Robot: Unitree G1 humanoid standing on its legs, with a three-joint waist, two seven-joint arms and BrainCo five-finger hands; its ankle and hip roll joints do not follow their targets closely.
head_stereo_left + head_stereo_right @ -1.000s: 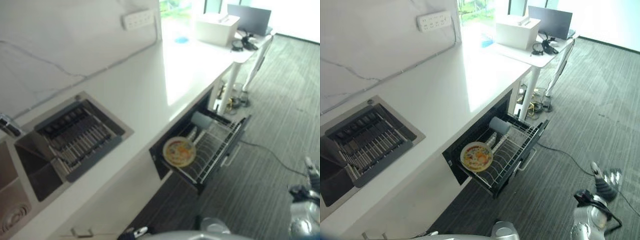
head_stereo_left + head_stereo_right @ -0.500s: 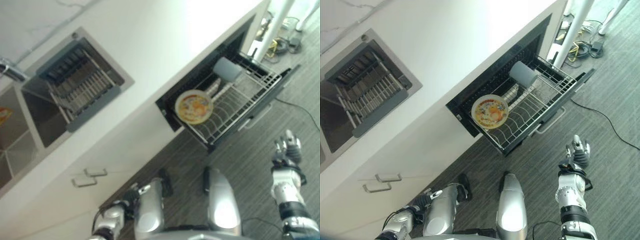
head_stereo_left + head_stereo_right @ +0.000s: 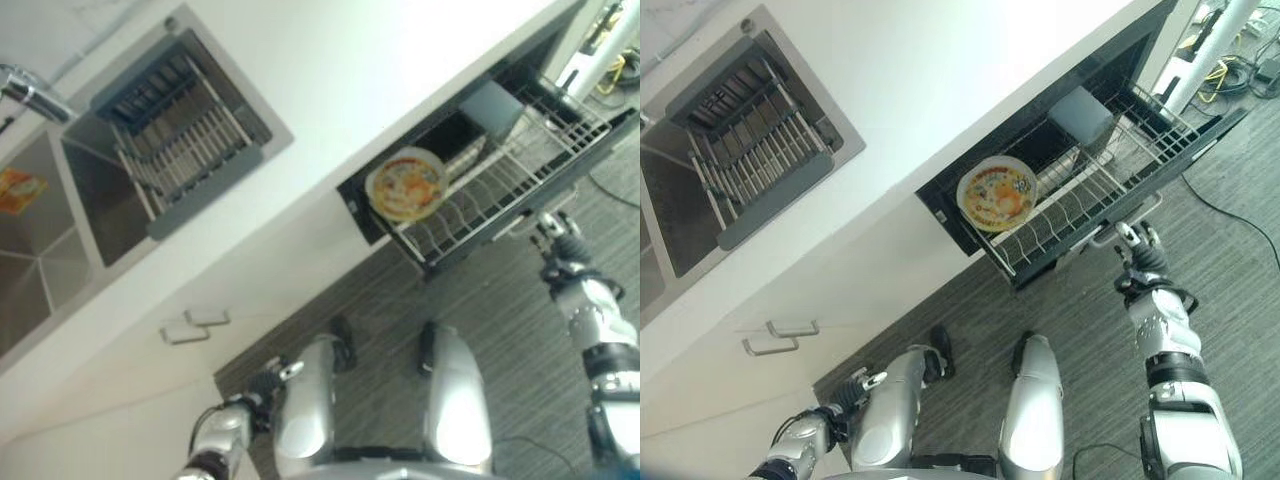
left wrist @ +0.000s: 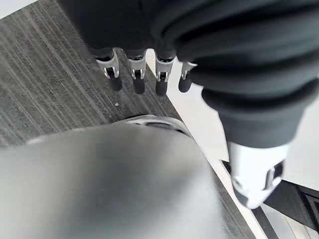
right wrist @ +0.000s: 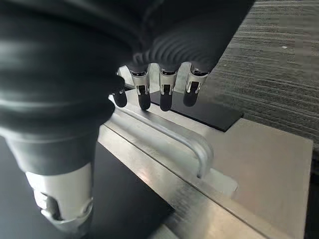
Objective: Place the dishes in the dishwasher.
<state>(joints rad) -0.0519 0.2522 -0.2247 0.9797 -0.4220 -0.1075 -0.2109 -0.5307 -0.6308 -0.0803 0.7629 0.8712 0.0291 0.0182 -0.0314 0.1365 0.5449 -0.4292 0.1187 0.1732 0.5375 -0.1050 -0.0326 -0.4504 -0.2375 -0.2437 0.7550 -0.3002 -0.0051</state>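
The dishwasher drawer stands pulled out from under the white counter. In its wire rack a colourful plate lies tilted, face up, with a grey cup lying behind it. My right hand is open just in front of the drawer's silver handle, its fingers straight and close above the bar without curling round it. My left hand hangs low at my side, open and holding nothing, with its fingers over the dark floor.
A sink with a grey drain rack is set into the counter at the left; something orange lies in its basin beside a tap. Cupboard handles show below the counter. A white table leg stands at the far right.
The camera has tilted down and shifted, so the whole scene moved. My right hand has moved down and across to the drawer's front handle. The plate and cup stay in the rack.
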